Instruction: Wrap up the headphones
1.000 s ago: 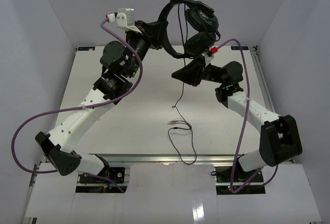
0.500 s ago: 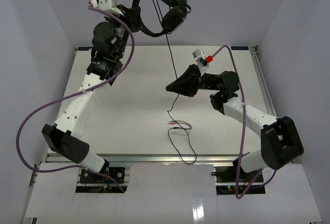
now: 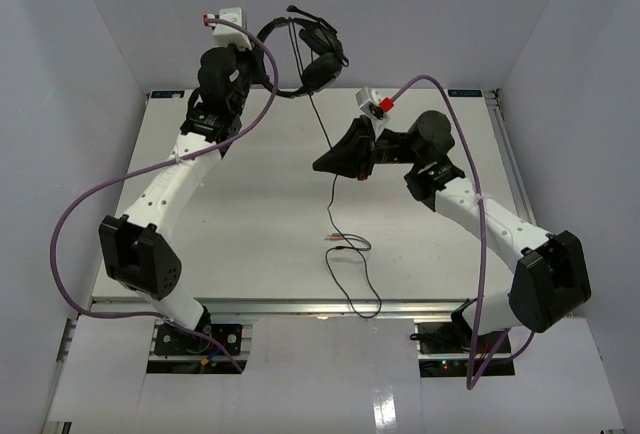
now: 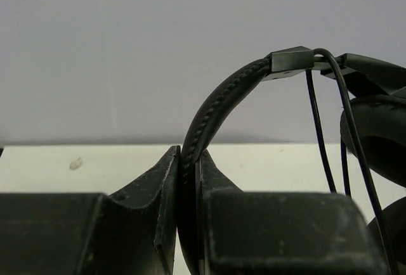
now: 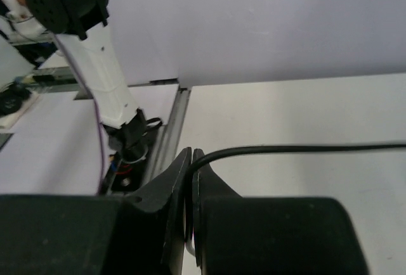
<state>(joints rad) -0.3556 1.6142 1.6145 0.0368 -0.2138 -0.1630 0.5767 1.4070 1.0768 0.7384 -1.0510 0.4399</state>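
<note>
My left gripper (image 3: 262, 46) is raised high above the table's far left and is shut on the headband (image 4: 216, 107) of the black headphones (image 3: 318, 54), whose ear cups hang to its right. The thin black cable (image 3: 322, 124) drops from the cups to my right gripper (image 3: 322, 163), which is shut on it above the table's middle. In the right wrist view the cable (image 5: 298, 149) runs out rightward from between the closed fingers (image 5: 177, 173). Below that gripper the cable falls to the table and ends in reddish plugs (image 3: 332, 240) and a loose loop (image 3: 365, 299) by the near edge.
The white table (image 3: 250, 214) has metal rails along its near and right edges. Thick purple robot cables (image 3: 70, 234) loop off both arms. White walls enclose left, back and right.
</note>
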